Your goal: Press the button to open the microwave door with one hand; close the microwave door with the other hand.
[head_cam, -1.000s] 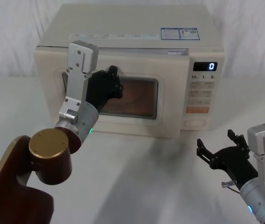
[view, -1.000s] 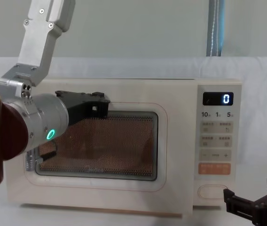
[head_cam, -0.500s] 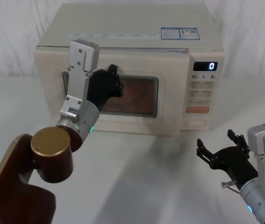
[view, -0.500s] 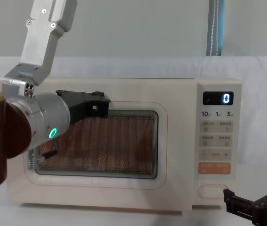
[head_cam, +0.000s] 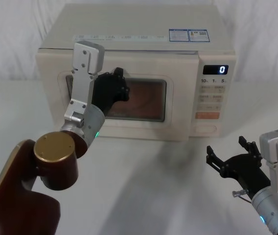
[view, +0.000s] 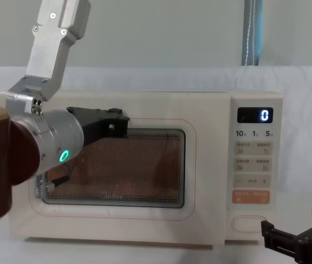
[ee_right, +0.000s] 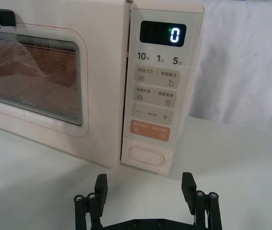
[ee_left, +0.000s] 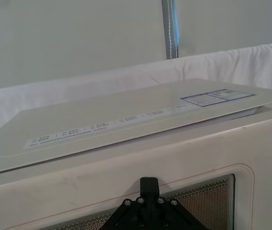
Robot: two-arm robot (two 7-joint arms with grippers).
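The left gripper (head_cam: 115, 88), a black blocky claw on a silver angular arm, was set against the upper left part of the microwave door (head_cam: 173, 110), a large cream panel with a dark rounded-rectangle window; whether its fingers were spread or pressed together could not be told. Its placement suited pushing: flat on the panel, it could drive the door home. In the head view the door still stood slightly ajar from the front of the microwave (head_cam: 129, 24), a cream boxy countertop oven on the white table (head_cam: 153, 186), so the closing looked nearly done.

Further right came the narrow key panel, its digital display (head_cam: 215, 69) showing 0, and at its foot the button (head_cam: 205, 128), a wide cream unmarked key with rounded corners, just beneath the orange rectangular key (head_cam: 207, 115).

The right gripper (ee_right: 145, 191), the matching black claw, hung low over the table with fingers spread wide and empty (the button faced it, a short way off), probably parked clear of the door's swing.
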